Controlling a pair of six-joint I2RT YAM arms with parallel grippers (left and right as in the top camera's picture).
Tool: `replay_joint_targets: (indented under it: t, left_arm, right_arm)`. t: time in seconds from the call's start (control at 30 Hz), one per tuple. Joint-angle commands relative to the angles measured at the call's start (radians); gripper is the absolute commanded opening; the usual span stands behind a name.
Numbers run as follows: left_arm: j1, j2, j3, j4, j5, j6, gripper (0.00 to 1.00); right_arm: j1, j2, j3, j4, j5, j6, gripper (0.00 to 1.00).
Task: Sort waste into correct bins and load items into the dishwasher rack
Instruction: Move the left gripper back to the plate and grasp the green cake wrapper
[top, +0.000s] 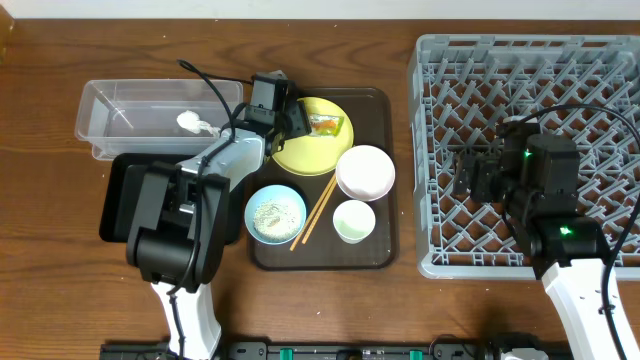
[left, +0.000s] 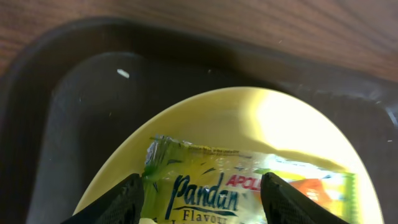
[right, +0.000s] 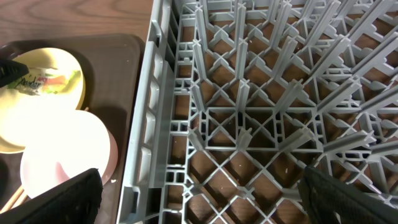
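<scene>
The yellow-green "Pandan" snack wrapper (top: 327, 124) (left: 249, 183) lies on the round yellow plate (top: 305, 148) (left: 249, 118) in the brown serving tray (top: 375, 235). My left gripper (top: 296, 118) (left: 202, 199) is open, its fingers straddling the wrapper. My right gripper (top: 470, 175) (right: 199, 199) is open and empty above the grey dishwasher rack (top: 600, 60) (right: 261, 93). The white bowl (top: 365, 172), light blue bowl (top: 275, 213), small white cup (top: 353, 221) and chopsticks (top: 314, 211) sit in the brown tray. White scraps (top: 193, 123) lie in the clear tub (top: 110, 100).
The black tray (top: 118, 200) sits left of the brown tray, mostly covered by my left arm. The rack's left wall (right: 146, 124) stands close to the brown tray's right rim (right: 121, 93). A white crumb (left: 123, 73) lies on the brown tray.
</scene>
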Motion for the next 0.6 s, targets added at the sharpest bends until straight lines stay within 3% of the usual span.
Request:
replay_joint_targets:
  t: [0.0, 0.57]
  left_arm:
    - [0.002, 0.016, 0.01, 0.008, -0.019, 0.01, 0.63]
    - [-0.005, 0.023, 0.009, -0.023, -0.027, 0.008, 0.63]
  right_arm:
    - [0.01, 0.002, 0.023, -0.003, -0.008, 0.004, 0.99]
    - [0.01, 0.002, 0.023, -0.009, -0.008, 0.004, 0.99]
